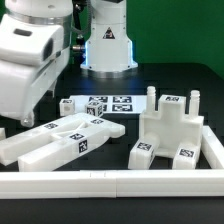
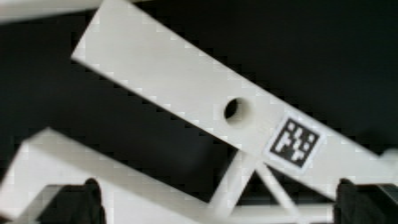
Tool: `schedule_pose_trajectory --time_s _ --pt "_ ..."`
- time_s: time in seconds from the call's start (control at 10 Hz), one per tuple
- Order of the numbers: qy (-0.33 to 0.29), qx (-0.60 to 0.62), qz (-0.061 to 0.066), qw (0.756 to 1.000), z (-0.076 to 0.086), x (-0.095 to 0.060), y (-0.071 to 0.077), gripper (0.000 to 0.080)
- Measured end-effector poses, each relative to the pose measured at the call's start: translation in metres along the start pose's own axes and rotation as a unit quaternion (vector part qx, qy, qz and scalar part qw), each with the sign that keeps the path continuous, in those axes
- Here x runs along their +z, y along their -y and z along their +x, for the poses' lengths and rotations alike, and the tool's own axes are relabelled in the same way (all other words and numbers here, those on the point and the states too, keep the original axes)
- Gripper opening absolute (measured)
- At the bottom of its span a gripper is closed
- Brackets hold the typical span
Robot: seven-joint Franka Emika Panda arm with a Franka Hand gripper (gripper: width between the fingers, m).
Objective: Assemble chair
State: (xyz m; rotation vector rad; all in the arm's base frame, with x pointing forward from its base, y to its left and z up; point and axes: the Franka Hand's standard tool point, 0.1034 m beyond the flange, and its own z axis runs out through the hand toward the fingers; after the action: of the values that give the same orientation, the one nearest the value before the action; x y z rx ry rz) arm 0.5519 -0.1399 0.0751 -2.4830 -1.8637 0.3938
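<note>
White robot arm (image 1: 30,60) angled low at the exterior view's left. Two-finger gripper (image 2: 222,200) spread wide, empty, apparently just above a long white tagged plastic slab (image 2: 196,90). Part-built white plastic chair (image 1: 170,125) stands at the exterior view's right.

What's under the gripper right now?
A white chair slab with a round hole and one marker tag lies below the open gripper. Whatever is beneath the slab is covered.
</note>
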Motion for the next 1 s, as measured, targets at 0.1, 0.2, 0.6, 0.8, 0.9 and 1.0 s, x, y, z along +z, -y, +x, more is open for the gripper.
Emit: schedule_pose_trajectory --time_s 0.1,0.2,0.6,0.8,0.9,1.0 --pt "-0.006 0.069 0.022 0.997 0.0 0.004 0.001 0.0649" --pt "-0.016 0.086 0.005 0.996 -0.002 0.008 -0.003 0.0649" --pt "-0.018 0.283 0.009 0.959 0.003 0.008 -0.003 0.0649" --pt "-0.04 0.453 0.017 0.89 0.011 0.003 -0.008 0.0649" --pt "-0.054 0.527 0.035 0.848 0.014 0.004 -0.009 0.0649" --pt "-0.062 0.565 0.051 0.821 0.012 0.002 -0.014 0.0649"
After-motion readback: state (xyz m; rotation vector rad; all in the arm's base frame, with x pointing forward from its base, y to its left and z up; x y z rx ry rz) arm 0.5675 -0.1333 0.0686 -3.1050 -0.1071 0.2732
